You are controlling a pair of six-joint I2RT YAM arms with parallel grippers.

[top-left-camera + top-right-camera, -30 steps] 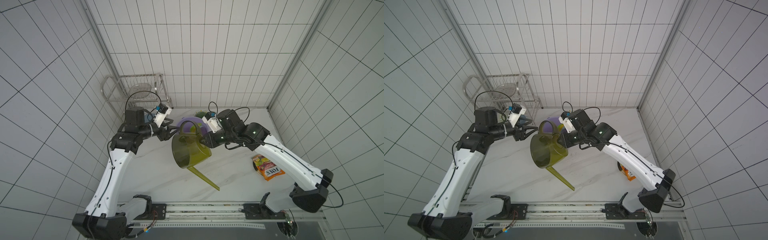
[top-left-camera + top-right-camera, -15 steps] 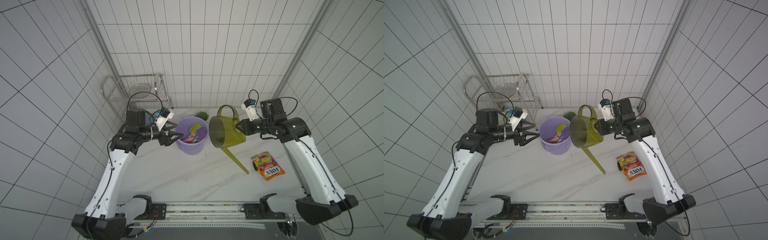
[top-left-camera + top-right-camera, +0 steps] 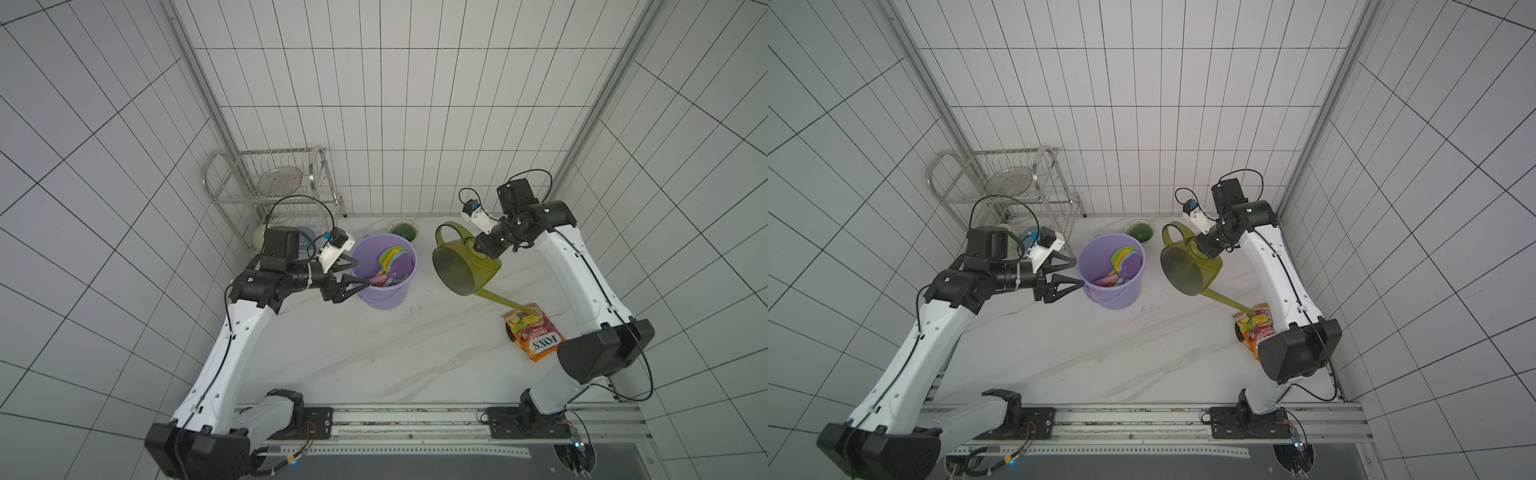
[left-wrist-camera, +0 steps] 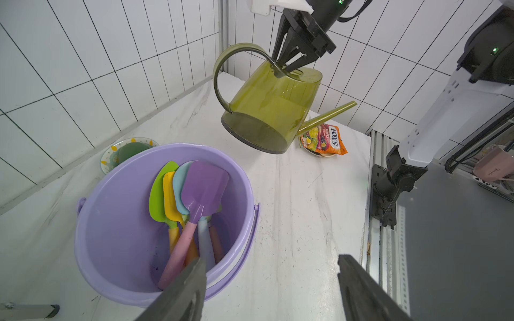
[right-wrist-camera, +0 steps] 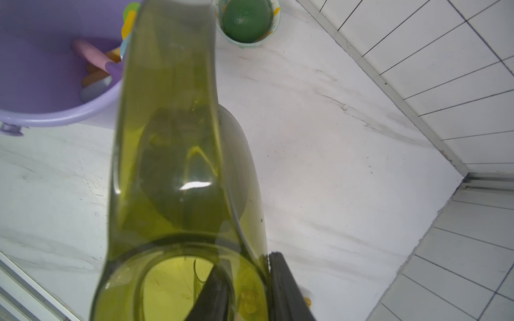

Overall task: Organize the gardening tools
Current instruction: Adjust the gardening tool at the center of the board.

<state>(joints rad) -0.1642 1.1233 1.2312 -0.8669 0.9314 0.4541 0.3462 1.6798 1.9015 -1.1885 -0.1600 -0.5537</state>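
Top views: right gripper (image 3: 478, 249) was clamped on the rim of the translucent olive-green long-spouted watering can (image 3: 461, 270), hung tilted just beside the lilac plastic bucket (image 3: 382, 301), spout aimed toward the orange snack bag (image 3: 536, 338). Empty, wide-open left gripper (image 3: 363, 273) sat at the bucket's opposite side. Left wrist: small plastic hand shovels (image 4: 194, 191) sat inside the bucket; can was off the counter (image 4: 292, 222). Right wrist: one finger inside the can's mouth, one outside. Thin pinch, so I figured: level it, lower slowly, land beside the bucket.
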